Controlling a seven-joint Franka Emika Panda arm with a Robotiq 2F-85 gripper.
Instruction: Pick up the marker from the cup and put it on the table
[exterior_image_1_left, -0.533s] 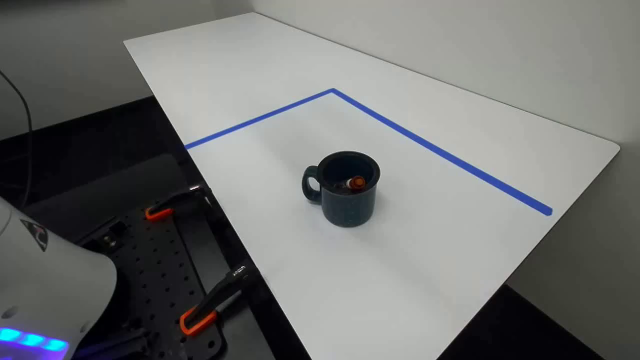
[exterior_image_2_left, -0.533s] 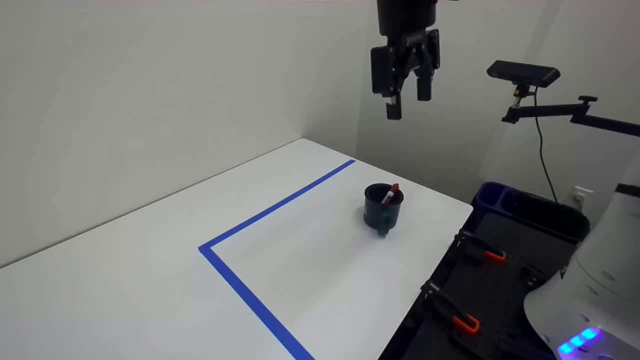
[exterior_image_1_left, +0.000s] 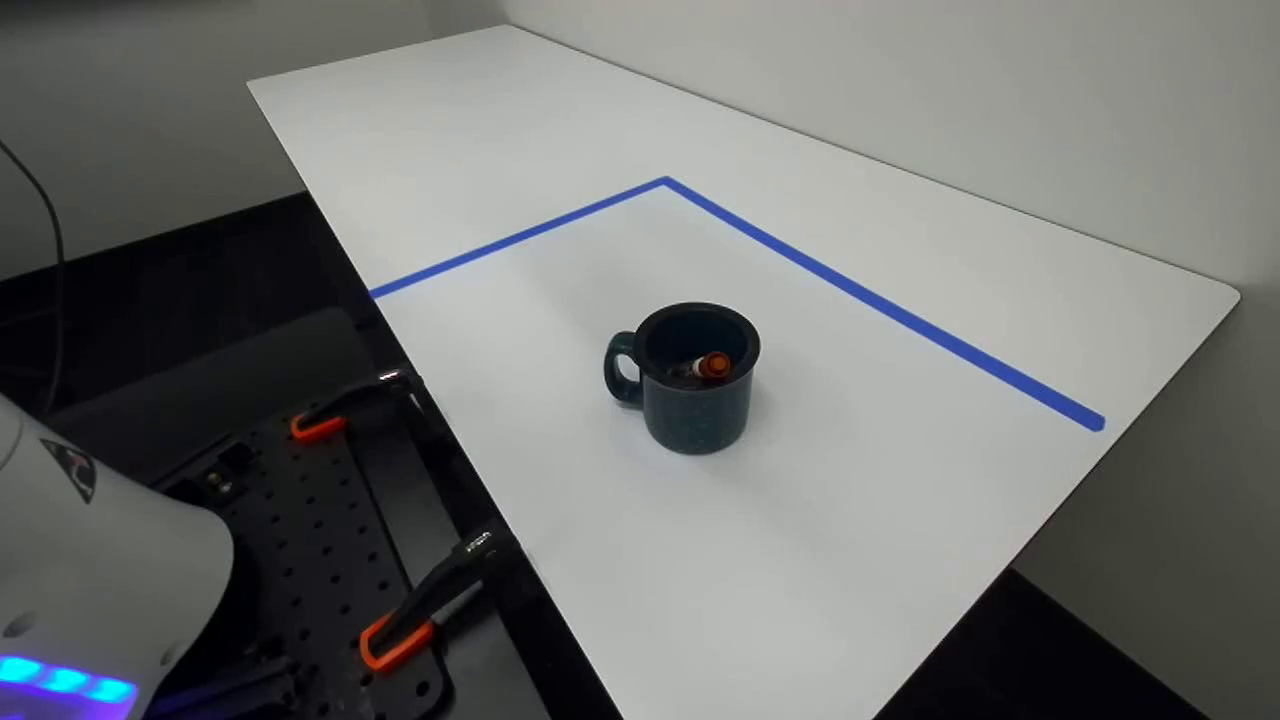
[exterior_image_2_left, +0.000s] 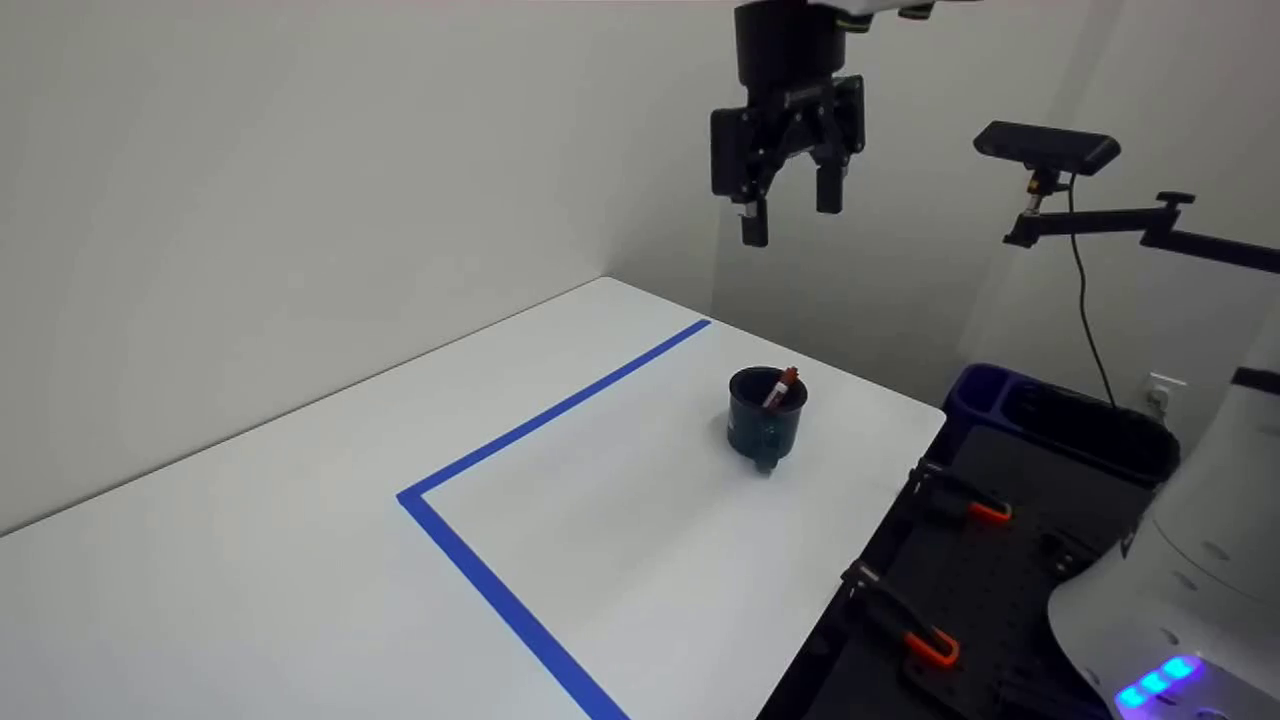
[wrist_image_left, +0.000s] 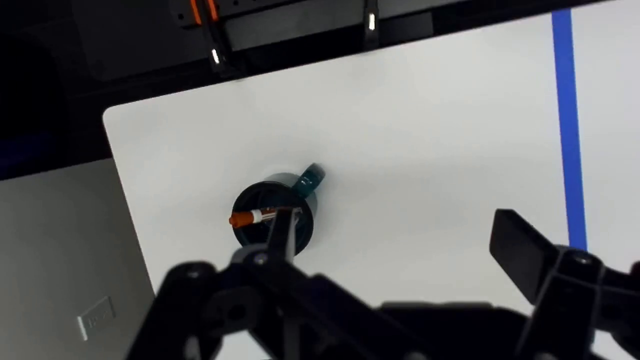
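Observation:
The dark navy cup (exterior_image_1_left: 697, 420) stands upright on the white table (exterior_image_1_left: 900, 520), its handle to the side; it also shows in an exterior view (exterior_image_2_left: 752, 428) and in the wrist view (wrist_image_left: 255, 197). The marker (exterior_image_2_left: 780, 388) leans inside the cup, its orange-red cap at the rim; it shows in an exterior view (exterior_image_1_left: 713, 366) and in the wrist view (wrist_image_left: 244, 219). My gripper (exterior_image_2_left: 792, 215) is open and empty, high above the table and apart from the cup. In the wrist view (wrist_image_left: 395, 217) its left finger covers part of the cup and marker.
Blue tape (exterior_image_2_left: 500, 590) forms an angle on the table. A black perforated bench (exterior_image_1_left: 320, 560) with orange clamps (exterior_image_1_left: 397, 645) borders the table beside the robot base. A wall runs along the far edge. A camera on an arm (exterior_image_2_left: 1047, 148) and a dark blue bin (exterior_image_2_left: 975, 392) stand beyond.
In an exterior view my gripper has moved left and slightly down, still open. The cup and marker have not moved.

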